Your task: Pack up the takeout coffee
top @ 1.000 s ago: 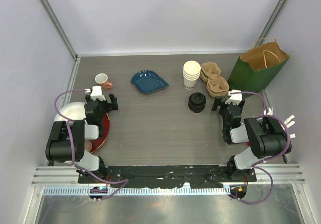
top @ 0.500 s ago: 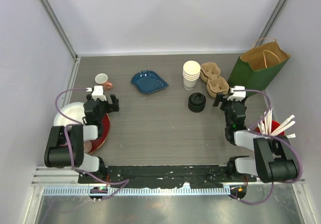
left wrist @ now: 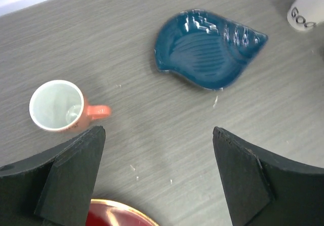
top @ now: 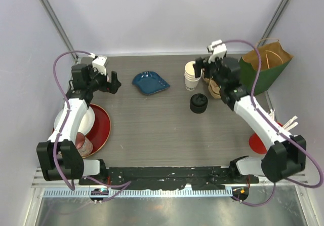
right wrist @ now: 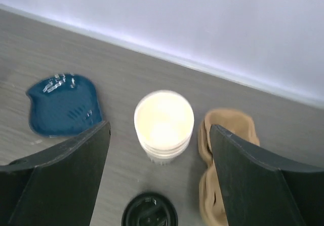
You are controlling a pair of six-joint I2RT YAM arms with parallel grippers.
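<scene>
**Rear of the worktop point(top: 152, 135), both arms reaching out.** Your right jaws hang released, fingers point(right wrist: 55, 175) spread wide with nothing between them. From the wrist, the stack of paper cups point(right wrist: 163, 127) stands centred in the gap, below and apart from both fingers. Its top cup is open and has no lid.

The black lids point(top: 198, 103) sit in a short stack just in front of the cups, on your side, and the wrist view cuts them off at its lower edge. The pulp carriers point(right wrist: 225, 155) lie just right of the cups. One finger partly covers them, and from above the right arm hides most of them.

The green paper bag point(top: 263, 66) stands open in the right rear corner, close to the side wall, so room is tight there.

Your left jaws are also released and grasp nothing, over the left rear of the worktop. The small cup with the pink handle point(left wrist: 55, 106) sits near one fingertip, and the blue shell dish point(left wrist: 210, 48) lies farther out. From above, the arm hides that small cup.

The red plate point(top: 103, 128) crowds the left edge. A red cup of straws point(top: 257, 144) stands by the right edge, partly behind the right arm.

The broadest bare stretch runs through the middle, between the dish, the lids and the arm bases. The cup stack's upper part is cut off at the corner of the left wrist view, and its lettering cannot be read in full.
</scene>
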